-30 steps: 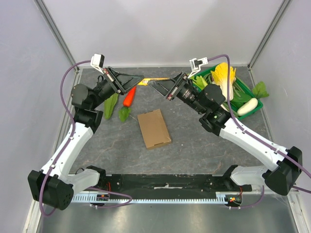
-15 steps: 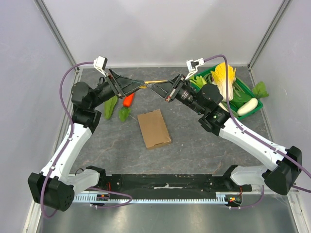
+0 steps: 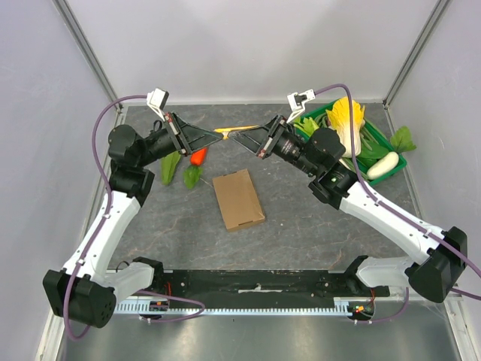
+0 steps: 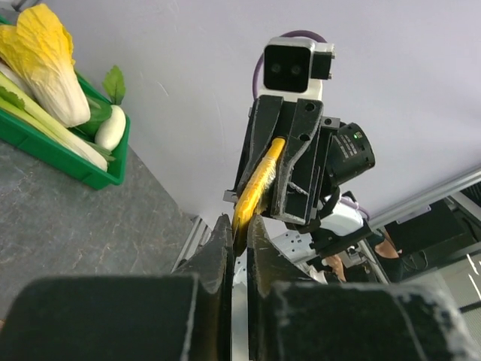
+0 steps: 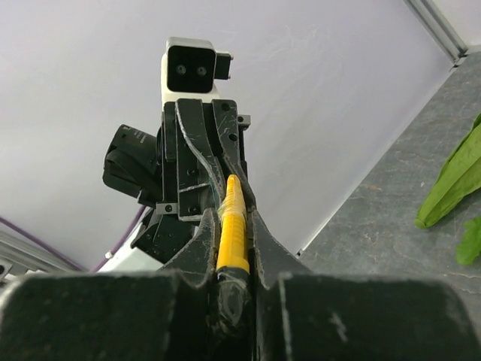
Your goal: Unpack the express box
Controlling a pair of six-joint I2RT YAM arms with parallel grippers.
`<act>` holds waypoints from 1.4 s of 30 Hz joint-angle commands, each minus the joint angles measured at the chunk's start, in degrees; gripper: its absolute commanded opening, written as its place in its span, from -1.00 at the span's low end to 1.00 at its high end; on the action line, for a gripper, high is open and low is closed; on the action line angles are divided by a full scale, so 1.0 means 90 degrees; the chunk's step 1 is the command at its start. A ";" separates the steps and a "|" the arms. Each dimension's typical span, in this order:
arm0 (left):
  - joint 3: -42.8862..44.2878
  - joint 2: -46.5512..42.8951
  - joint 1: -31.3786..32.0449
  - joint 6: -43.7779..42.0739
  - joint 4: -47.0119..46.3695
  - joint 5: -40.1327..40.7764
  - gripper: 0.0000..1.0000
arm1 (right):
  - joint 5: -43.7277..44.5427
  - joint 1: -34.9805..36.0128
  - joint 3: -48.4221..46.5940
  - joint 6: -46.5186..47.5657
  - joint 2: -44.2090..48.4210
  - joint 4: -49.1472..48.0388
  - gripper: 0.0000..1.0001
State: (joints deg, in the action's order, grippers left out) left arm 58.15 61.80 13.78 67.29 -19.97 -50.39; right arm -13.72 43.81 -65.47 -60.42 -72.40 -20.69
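Observation:
The express box (image 3: 238, 199), flat brown cardboard with its lid down, lies mid-table with no gripper touching it. Above the table's far side both grippers meet tip to tip on a slim yellow ribbed tool (image 3: 225, 130). My right gripper (image 3: 236, 134) is shut on the tool's body (image 5: 233, 233), which runs between its jaws (image 5: 231, 218). My left gripper (image 3: 216, 132) is shut on the tool's other end (image 4: 259, 177), pinched at its tips (image 4: 239, 226).
A green crate (image 3: 396, 159) at the back right holds a yellow cabbage (image 3: 347, 116), a white radish (image 3: 382, 165) and greens. A red-orange vegetable (image 3: 198, 156) and green leaves (image 3: 172, 167) lie under the left arm. Walls enclose the table.
The left gripper has stayed shut on the yellow tool's end. The right gripper has closed on the tool. The box has not moved.

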 commanded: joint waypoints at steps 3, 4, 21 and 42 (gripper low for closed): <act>0.0384 0.0018 -0.0037 -0.0259 -0.0057 -0.0446 -0.96 | -0.0234 -0.0053 -0.0284 0.0005 0.0202 0.0062 -0.26; 0.0404 0.0018 -0.0027 -0.0269 -0.0028 -0.0504 -0.97 | -0.0215 -0.0073 -0.0294 0.0043 0.0241 0.0082 -0.13; 0.0317 0.0126 -0.0037 0.0091 -0.0465 -0.0515 -0.96 | -0.0683 -0.0229 -0.0440 -0.0024 0.0320 -0.0172 0.20; 0.0140 0.0310 0.0002 0.0385 -0.0643 -0.0612 -0.96 | -0.1093 -0.0220 -0.0889 0.0258 -0.0188 0.0393 -0.38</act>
State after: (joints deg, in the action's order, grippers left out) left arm 58.85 63.16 13.19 70.11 -25.82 -54.02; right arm -20.71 40.86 -70.28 -59.66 -73.34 -17.85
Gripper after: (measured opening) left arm 0.054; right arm 0.381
